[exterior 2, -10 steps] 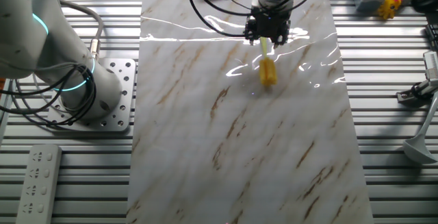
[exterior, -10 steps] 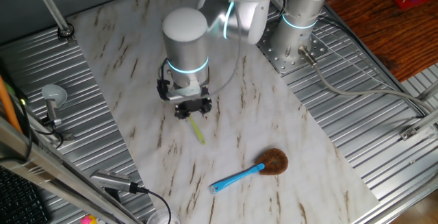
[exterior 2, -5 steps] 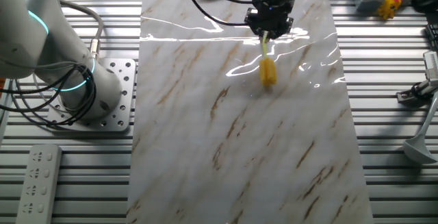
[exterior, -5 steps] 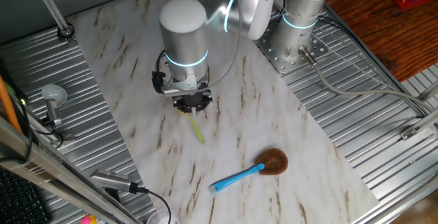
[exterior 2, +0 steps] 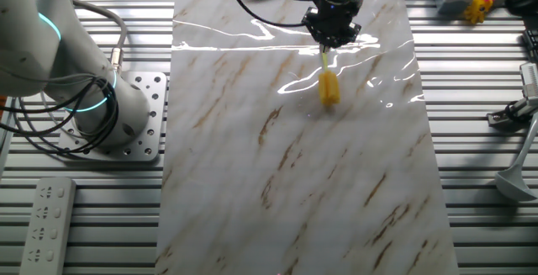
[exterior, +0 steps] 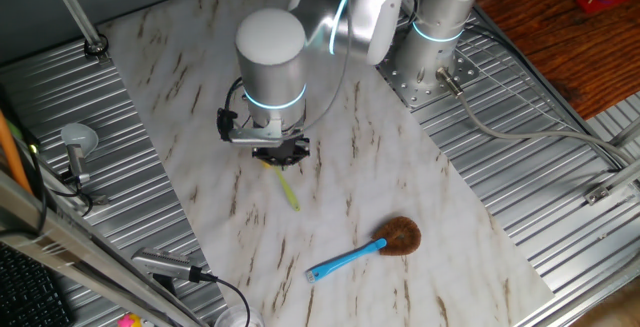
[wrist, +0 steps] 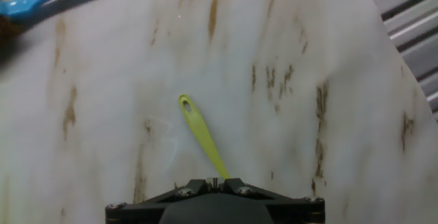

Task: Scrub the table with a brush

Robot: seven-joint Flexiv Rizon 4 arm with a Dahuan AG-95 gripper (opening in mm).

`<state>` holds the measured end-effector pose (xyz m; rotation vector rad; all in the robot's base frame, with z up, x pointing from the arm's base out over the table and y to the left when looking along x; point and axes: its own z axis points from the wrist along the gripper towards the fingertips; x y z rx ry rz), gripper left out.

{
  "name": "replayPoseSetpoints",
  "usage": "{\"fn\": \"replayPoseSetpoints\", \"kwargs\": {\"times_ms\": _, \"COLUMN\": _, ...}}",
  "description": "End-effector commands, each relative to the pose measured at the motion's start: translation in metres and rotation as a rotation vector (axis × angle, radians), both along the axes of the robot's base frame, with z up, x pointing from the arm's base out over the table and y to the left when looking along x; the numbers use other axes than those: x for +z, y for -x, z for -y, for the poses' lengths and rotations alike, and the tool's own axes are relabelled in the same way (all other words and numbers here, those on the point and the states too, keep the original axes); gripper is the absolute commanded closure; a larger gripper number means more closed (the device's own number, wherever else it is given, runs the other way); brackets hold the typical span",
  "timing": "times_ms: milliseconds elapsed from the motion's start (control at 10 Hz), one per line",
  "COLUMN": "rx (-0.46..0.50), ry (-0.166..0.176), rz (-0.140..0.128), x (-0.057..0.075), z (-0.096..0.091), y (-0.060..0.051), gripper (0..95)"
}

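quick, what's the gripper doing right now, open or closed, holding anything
Gripper: jaws closed on nothing, above the yellow brush, which lies on the table.

Lighting: bright, even, overhead. Glare: white streaks on the table (exterior 2: pixel 252 39), upper centre of the other fixed view. Hand view: soft, blurred toward upper-left corner. Shadows: faint.

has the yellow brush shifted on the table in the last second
No. The brush lies at the same brown streaks on the table in both fixed views; only the gripper above it turned.

The end effector (exterior: pixel 281 153) hides most of the brush (exterior: pixel 288 189) bristles in one fixed view.
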<state>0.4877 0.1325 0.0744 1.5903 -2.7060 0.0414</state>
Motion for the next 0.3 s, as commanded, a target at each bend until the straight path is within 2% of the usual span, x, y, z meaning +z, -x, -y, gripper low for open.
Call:
{"fn": "replayPoseSetpoints", "kwargs": {"times_ms": 100, "rx": 0.003, "ry": -0.005, "rz": 0.005, "x": -0.003, "z": 0.036, "y": -0.01, "gripper": 95.0}}
{"fn": "replayPoseSetpoints", "kwargs": {"times_ms": 200, "rx": 0.006, "ry": -0.009, "rz": 0.003, "x": -0.004, "z": 0.051, "y": -0.012, "gripper": 95.0}}
{"fn": "replayPoseSetpoints", "kwargs": {"times_ms": 300, "rx": 0.026, "ry": -0.008, "rz": 0.002, "x": -0.003, "z": 0.057, "y": -0.012, "gripper": 95.0}}
